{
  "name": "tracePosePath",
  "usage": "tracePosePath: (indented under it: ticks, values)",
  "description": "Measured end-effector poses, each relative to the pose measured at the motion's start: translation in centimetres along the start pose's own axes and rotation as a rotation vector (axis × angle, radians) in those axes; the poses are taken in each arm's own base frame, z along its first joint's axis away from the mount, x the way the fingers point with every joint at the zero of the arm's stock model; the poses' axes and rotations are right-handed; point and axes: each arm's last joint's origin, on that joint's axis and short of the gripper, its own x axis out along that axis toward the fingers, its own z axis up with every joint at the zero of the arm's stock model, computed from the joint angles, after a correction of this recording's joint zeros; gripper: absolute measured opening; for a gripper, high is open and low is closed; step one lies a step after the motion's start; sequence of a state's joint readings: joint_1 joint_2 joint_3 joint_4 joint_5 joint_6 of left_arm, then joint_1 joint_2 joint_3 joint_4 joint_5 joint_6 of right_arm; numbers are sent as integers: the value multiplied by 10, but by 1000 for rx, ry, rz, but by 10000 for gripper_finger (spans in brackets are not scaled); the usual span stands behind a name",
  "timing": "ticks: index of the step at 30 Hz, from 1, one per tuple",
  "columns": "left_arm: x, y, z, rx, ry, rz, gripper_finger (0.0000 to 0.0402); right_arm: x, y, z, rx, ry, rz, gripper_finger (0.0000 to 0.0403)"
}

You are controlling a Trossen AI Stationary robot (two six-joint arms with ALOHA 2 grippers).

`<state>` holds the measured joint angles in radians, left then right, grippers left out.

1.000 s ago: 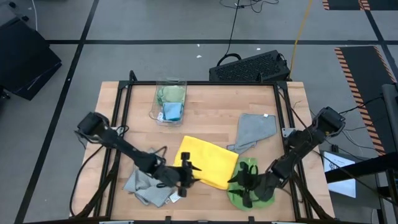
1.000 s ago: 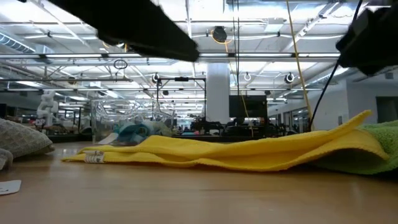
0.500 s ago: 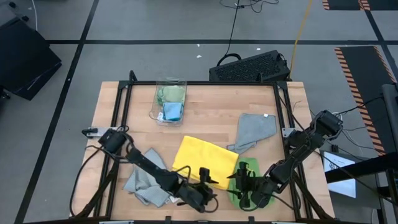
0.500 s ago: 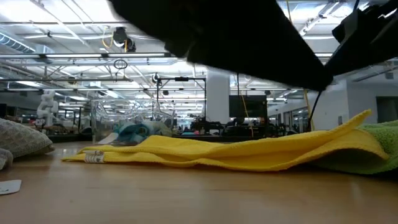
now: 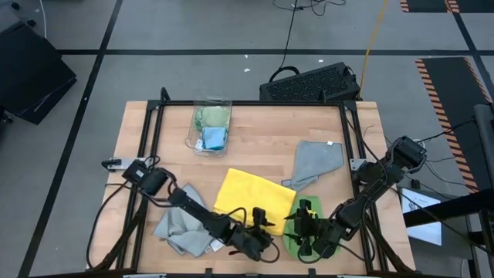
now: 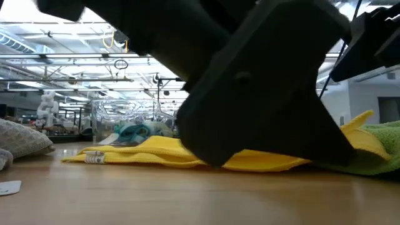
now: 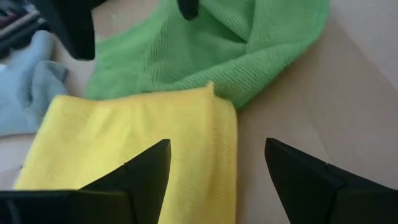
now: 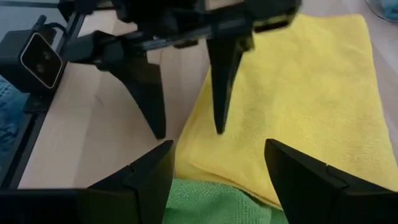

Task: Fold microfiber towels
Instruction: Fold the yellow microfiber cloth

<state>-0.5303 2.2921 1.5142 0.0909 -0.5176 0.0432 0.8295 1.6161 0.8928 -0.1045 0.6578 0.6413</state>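
Note:
A yellow towel (image 5: 255,201) lies spread at the table's near middle, its right corner resting on a bright green towel (image 5: 310,232). My left gripper (image 7: 217,180) is open and low over the yellow towel's near right corner (image 7: 214,124), one finger on each side of its edge. My right gripper (image 8: 217,180) is open above the green towel (image 8: 211,205) and faces the left gripper. A crumpled grey towel (image 5: 181,228) lies near left and another grey towel (image 5: 316,162) far right. My left gripper's fingertips (image 8: 217,127) come down from above at a slant, at the near edge of the yellow towel (image 8: 205,146). One stands over the cloth and one over bare wood. Whether they touch the towel I cannot tell.
A clear plastic bin (image 5: 211,127) at the far middle holds a pale green and a light blue cloth. A black case with a handle lies beyond the far edge. Black frame rails run along the table's left and right sides. Bare wood (image 5: 262,150) lies between bin and yellow towel.
My left gripper has swung toward the table's right and near edge and come down, from the yellow towel's near left side to its near right corner by the green towel. In the low view it now fills the foreground. The towels lie as before.

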Motion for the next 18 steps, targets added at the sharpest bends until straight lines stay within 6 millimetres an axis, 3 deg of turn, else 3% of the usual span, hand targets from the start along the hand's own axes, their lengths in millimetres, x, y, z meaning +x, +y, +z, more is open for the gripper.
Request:
tracePosePath:
  ticks: [10,18]
  values:
    - [10,17,0,-23,-9,-54,248,0,-1,2,20,-51,-52,240]
    - [9,16,3,-17,-32,-63,224,0,-1,3,34,-61,-57,240]
